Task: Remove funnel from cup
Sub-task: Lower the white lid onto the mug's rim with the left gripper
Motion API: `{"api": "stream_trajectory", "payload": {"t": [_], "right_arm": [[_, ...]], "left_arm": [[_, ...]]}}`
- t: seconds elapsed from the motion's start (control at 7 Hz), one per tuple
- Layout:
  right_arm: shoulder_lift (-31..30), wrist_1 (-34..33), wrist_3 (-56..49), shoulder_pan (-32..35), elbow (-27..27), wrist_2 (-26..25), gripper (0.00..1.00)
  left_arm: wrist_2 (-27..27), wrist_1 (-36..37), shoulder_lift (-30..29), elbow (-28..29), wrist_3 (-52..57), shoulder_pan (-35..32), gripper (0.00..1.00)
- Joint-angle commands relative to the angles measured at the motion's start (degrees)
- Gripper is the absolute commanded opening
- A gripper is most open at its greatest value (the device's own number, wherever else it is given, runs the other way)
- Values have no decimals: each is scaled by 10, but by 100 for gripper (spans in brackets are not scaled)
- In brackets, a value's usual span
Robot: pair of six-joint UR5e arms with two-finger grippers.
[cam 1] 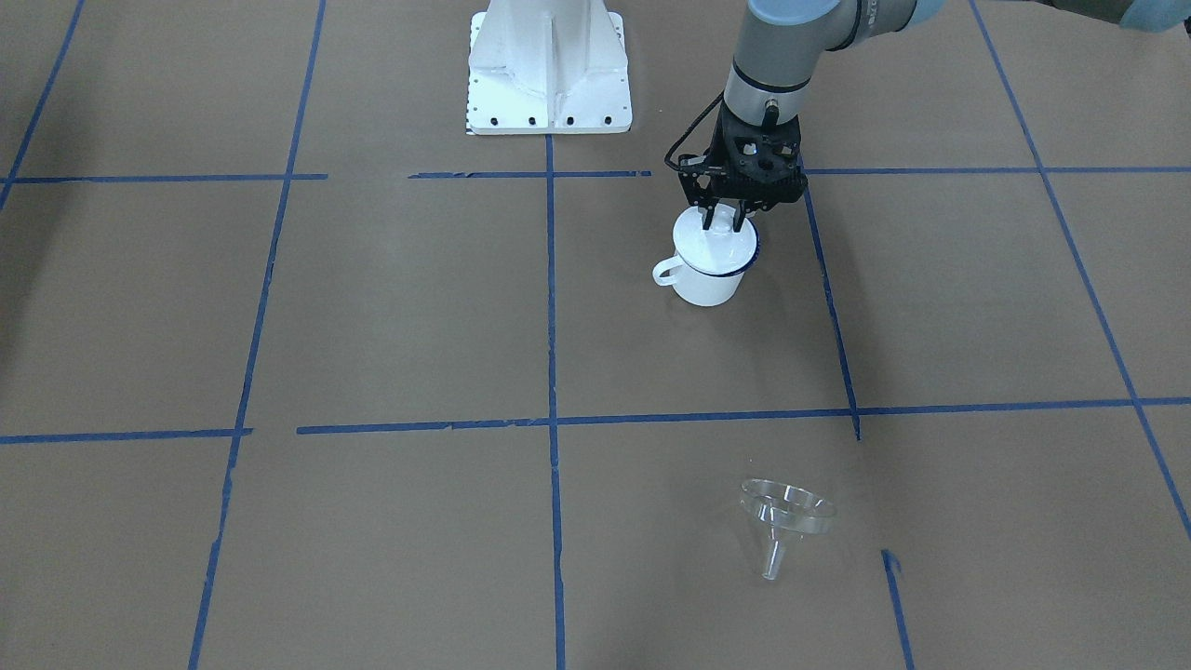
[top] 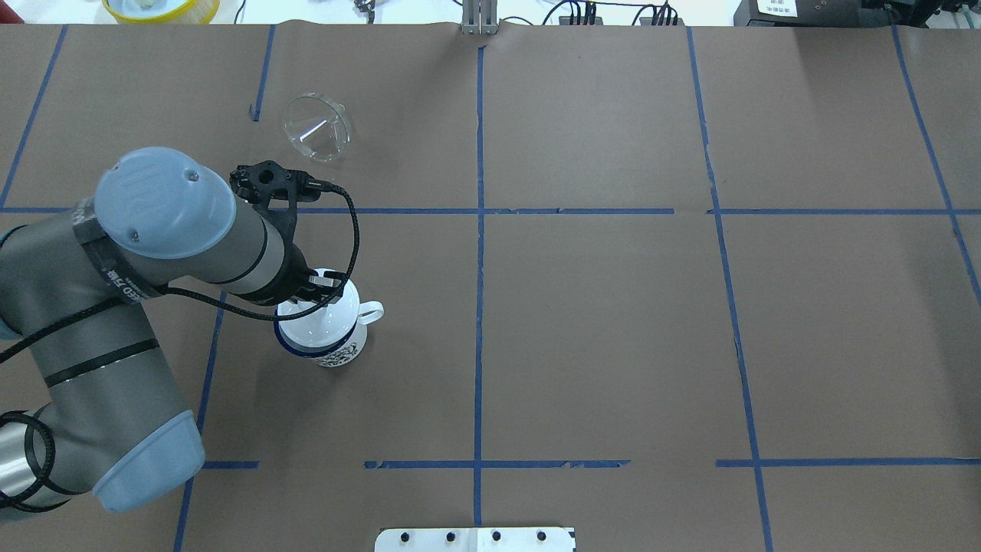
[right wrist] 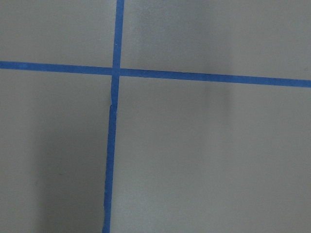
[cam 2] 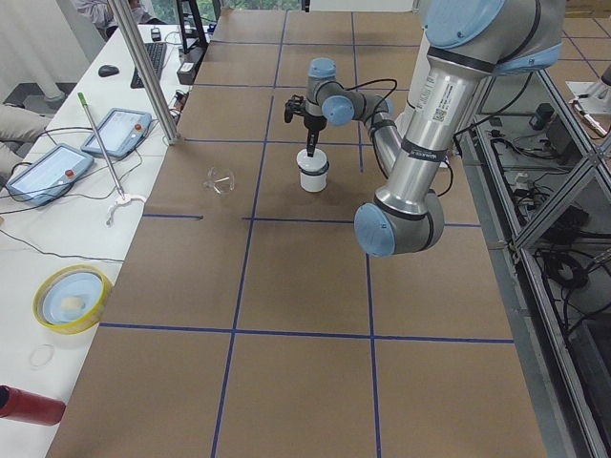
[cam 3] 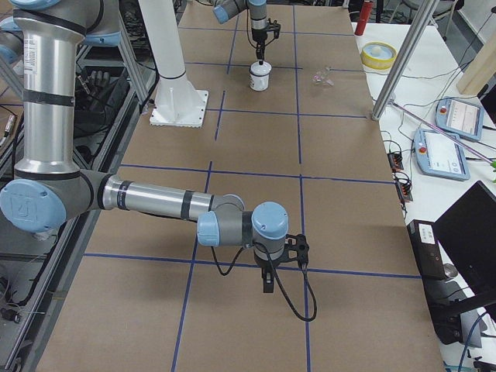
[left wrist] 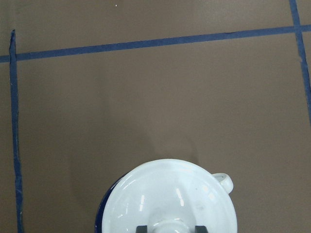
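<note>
Funnel (cam 1: 786, 514) lies tipped on the table (cam 1: 391, 316), well apart from the cup (cam 1: 707, 287) — removal looks done. Left gripper (cam 1: 726, 223) straddles the knob of the lid (left wrist: 170, 194) on the cup, gripping it. Right gripper (cam 3: 267, 283) hangs far off, state unclear. Next — likely letting go of the lid.

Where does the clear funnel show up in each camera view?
Front-facing: funnel lower centre-right, nearer the camera than the cup.
Overhead: funnel upper left, beyond the cup.
Exterior left: funnel left of centre, left of the cup.
Exterior right: funnel near the top, right of the cup.
Left wrist: not in it.
Right wrist: not in it.
Shared landmark: the cup, in every view but the right wrist.
</note>
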Motion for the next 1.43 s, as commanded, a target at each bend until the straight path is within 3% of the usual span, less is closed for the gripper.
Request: {"api": "stream_trajectory", "payload": {"t": [0.0, 1.14, 1.29], "right_arm": [[0, 0, 0, 0, 0, 0, 100], [0, 0, 0, 0, 0, 0, 100], [0, 0, 0, 0, 0, 0, 100]], "left_arm": [[0, 1, 1, -4, 1, 1, 0], [-3, 0, 17, -8, 2, 14, 0], [-3, 0, 16, -8, 3, 14, 14]]}}
